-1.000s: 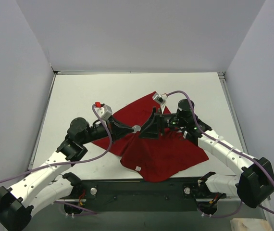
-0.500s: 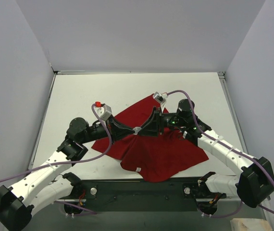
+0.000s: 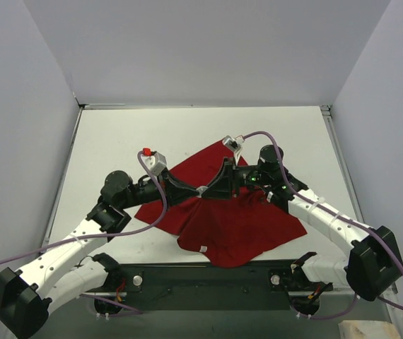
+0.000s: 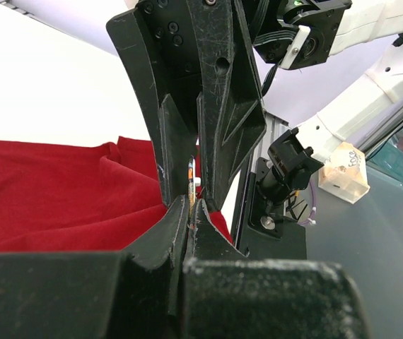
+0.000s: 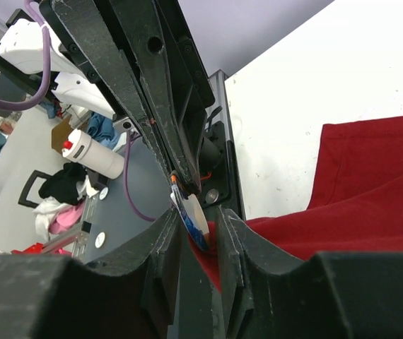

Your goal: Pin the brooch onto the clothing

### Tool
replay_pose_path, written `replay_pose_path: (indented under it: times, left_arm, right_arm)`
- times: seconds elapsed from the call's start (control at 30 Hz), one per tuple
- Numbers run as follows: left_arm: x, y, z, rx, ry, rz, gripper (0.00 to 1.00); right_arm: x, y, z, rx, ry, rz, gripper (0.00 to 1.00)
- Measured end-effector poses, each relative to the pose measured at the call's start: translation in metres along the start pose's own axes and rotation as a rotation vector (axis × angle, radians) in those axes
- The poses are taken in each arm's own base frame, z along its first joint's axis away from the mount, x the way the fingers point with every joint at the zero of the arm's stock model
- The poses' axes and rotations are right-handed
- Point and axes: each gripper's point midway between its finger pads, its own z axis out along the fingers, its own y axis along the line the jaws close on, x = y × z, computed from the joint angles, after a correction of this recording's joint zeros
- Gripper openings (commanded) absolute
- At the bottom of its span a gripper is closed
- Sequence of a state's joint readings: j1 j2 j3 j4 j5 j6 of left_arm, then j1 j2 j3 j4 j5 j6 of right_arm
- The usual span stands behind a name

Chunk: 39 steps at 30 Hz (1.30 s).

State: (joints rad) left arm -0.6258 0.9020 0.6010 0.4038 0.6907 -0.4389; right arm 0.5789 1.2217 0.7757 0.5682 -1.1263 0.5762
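Red, soft fabric comes first past the arm bases: the T-shirt lies rumpled and creased on the matte white table. It spreads from the centre out toward 4 o'clock. A small white label sits at its 6 o'clock edge.

Above the shirt's 10 o'clock portion, the two black, scuffed plastic claws meet tip to tip. The left arm reaches in from 8 o'clock and the right arm from 4 o'clock.

The left gripper is clenched. Its tapered, wedge-shaped fingers pinch the brooch by one edge and hold it clear of the table. The brooch is a tiny thin disc with a pale face marked in blue and an orange rim.

The right gripper is closing, with one broad finger on each side of the disc. A strip of red cloth shows between the disc and one finger. Contact on the other side cannot be determined.

Purple cables loop along both white arm links. Beyond the claws, the shirt's far corner points to 12 o'clock and bare tabletop runs to the back wall.
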Motion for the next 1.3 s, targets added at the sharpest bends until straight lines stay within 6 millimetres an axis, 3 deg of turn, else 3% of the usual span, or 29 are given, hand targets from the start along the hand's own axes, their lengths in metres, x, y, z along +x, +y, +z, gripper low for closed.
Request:
replay_pose_path:
  times: [0.63,1.1,1.3]
  left_arm:
    - [0.002,0.005,-0.001,-0.014,0.014,-0.003,0.0]
    - [-0.004,0.01,0.0,-0.052,0.087,0.06,0.0]
    - [-0.002,0.013,-0.001,-0.077,0.111,0.087,0.0]
  right_arm:
    - [0.001,-0.004,0.005,-0.008,0.026,0.024,0.16]
    - [-0.005,-0.008,0.008,0.018,0.048,0.019,0.0]
    - [-0.004,-0.012,0.009,0.039,0.047,0.017,0.0]
